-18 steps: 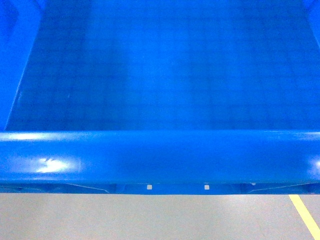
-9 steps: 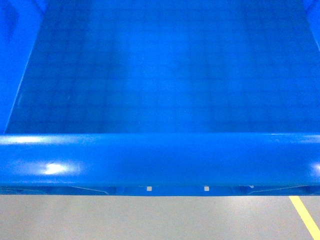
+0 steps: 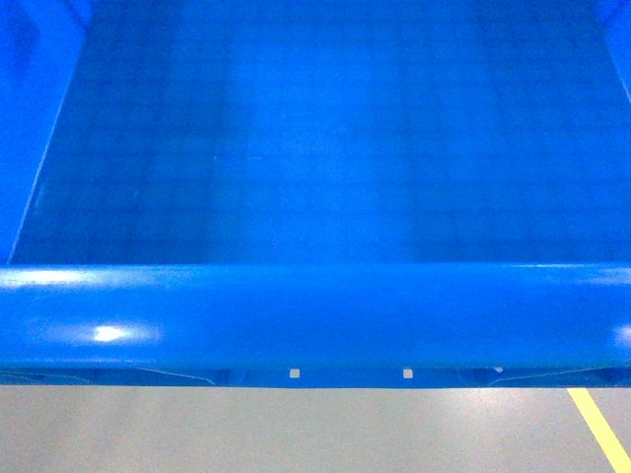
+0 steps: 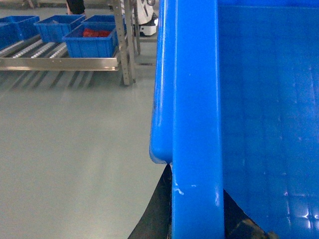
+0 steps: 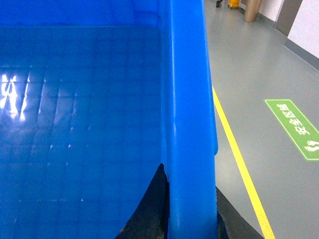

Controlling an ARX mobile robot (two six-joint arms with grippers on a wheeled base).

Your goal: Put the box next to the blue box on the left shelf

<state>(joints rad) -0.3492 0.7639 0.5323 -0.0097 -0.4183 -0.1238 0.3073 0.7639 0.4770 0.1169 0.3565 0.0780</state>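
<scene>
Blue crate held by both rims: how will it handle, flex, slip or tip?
The box looks empty, so probably light. Its thick rim suggests little flex. Glossy plastic may slip in the left gripper and right gripper, each straddling a side wall.

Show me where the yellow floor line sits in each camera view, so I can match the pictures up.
Head: the yellow floor line cuts the bottom right corner, below the box rim.
Left wrist: not in view; only grey floor and a distant shelf with small blue boxes.
Right wrist: it runs diagonally down the floor, just right of the box wall.
Shared landmark: the blue box's thick rim.
</scene>
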